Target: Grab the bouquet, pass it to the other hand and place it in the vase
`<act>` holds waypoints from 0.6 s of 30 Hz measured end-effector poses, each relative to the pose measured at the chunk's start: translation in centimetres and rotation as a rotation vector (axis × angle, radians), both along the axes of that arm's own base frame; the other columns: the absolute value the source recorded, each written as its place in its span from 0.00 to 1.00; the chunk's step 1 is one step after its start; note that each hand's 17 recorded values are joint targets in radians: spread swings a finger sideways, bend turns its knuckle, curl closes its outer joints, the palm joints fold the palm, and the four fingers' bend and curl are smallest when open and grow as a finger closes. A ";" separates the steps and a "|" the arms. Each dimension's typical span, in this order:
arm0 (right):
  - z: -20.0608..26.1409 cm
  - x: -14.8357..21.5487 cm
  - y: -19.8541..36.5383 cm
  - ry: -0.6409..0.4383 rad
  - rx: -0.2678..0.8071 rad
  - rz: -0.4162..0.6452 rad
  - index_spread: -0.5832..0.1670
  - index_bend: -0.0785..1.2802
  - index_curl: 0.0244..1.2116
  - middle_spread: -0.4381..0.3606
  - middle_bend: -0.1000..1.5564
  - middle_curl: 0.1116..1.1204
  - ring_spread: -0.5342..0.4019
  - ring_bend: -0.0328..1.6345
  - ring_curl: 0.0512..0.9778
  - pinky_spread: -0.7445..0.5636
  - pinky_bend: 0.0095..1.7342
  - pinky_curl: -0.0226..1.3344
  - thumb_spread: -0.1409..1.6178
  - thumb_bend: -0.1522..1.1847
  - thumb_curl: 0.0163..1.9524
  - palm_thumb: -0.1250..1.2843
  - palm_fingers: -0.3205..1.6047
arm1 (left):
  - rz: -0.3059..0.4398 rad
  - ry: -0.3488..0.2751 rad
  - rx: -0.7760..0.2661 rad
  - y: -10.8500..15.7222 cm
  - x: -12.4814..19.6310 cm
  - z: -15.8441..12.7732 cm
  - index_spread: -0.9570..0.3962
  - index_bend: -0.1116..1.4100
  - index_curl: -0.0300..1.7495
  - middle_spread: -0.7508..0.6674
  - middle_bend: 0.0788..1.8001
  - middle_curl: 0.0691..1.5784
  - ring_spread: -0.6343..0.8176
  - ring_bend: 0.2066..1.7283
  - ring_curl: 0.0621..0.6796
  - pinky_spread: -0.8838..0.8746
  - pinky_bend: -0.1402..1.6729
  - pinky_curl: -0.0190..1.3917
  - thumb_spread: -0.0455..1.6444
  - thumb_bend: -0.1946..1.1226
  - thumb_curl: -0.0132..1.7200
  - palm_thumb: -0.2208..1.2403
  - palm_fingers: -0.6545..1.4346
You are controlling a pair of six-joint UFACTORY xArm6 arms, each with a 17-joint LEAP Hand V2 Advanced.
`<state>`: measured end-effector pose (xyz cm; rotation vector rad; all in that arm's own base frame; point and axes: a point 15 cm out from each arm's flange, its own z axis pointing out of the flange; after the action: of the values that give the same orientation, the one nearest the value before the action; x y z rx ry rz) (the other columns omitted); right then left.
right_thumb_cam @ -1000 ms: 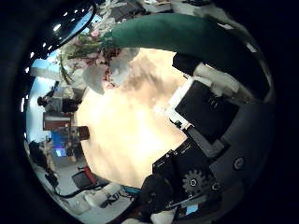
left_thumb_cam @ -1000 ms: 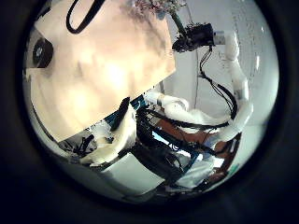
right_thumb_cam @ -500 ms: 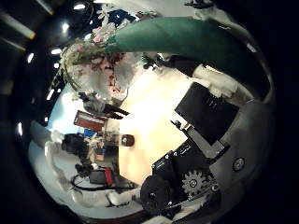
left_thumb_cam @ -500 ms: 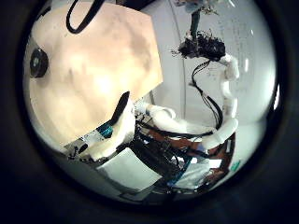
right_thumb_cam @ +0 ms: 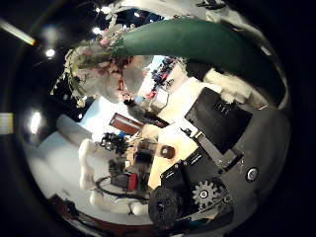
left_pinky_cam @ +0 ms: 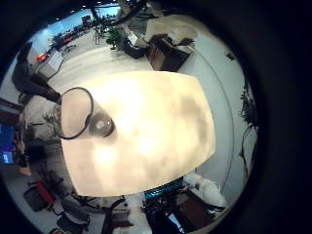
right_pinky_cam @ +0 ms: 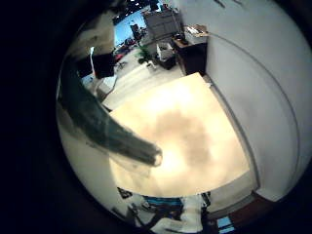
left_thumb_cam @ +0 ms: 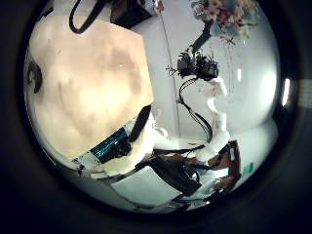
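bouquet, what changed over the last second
The right hand has kept the bouquet at about the same height: in the left thumb side view it stayed well above the table. Its hold on the green stem wrap stayed the same. The vase stayed on the table.

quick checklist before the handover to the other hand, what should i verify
1. Bouquet gripped by the right hand: ok, held up in the air.
2. Bouquet clear of the table: ok, stem hangs well above it.
3. Vase standing on the table, nothing in it: ok.
4. Left hand ready to receive: cannot tell.
5. Hands close enough to pass: not ok, the right hand looks far from the left palm.
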<state>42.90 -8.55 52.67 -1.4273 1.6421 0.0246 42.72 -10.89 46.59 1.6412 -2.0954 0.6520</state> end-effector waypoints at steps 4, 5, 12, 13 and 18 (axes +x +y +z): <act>0.5 0.4 1.4 -0.028 0.076 0.060 0.51 0.96 0.65 0.40 0.89 0.61 0.39 0.92 0.61 0.43 0.77 0.54 0.54 0.12 0.56 0.93 0.77 | 0.004 0.005 -0.081 -1.1 0.2 0.5 0.73 0.18 0.22 0.70 0.07 0.18 0.76 0.18 0.25 0.79 0.28 0.14 0.64 0.13 0.18 0.30 0.41; 0.7 0.6 1.9 -0.037 0.104 0.076 0.51 0.96 0.65 0.40 0.89 0.61 0.39 0.92 0.61 0.43 0.76 0.54 0.54 0.12 0.56 0.93 0.77 | 0.006 0.008 -0.106 -1.4 0.2 0.7 0.73 0.18 0.22 0.70 0.07 0.18 0.76 0.19 0.25 0.79 0.28 0.14 0.64 0.13 0.18 0.30 0.41; 0.7 0.7 5.1 -0.054 0.282 0.228 0.52 0.97 0.64 0.40 0.89 0.60 0.39 0.92 0.61 0.42 0.75 0.57 0.53 0.11 0.58 0.93 0.77 | 0.021 0.035 -0.255 -2.9 0.3 1.4 0.74 0.18 0.21 0.70 0.07 0.18 0.75 0.20 0.25 0.79 0.29 0.14 0.63 0.13 0.18 0.29 0.41; 0.7 0.7 5.4 -0.060 0.295 0.247 0.52 0.97 0.64 0.40 0.89 0.60 0.39 0.92 0.61 0.42 0.75 0.57 0.53 0.11 0.58 0.93 0.77 | 0.023 0.038 -0.276 -3.1 0.3 1.6 0.74 0.18 0.21 0.70 0.07 0.18 0.75 0.20 0.25 0.79 0.29 0.14 0.63 0.13 0.18 0.29 0.41; 0.2 -0.3 8.3 -0.072 0.330 0.364 0.52 0.97 0.63 0.40 0.89 0.60 0.39 0.92 0.61 0.42 0.74 0.59 0.53 0.11 0.59 0.92 0.77 | 0.009 0.076 -0.422 -5.0 -0.2 2.6 0.74 0.18 0.21 0.70 0.07 0.19 0.75 0.21 0.25 0.78 0.30 0.14 0.63 0.13 0.18 0.29 0.41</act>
<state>42.61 -0.23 52.88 -1.4297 1.2340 0.4274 42.53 -15.85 49.17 1.4128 -1.7477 0.9436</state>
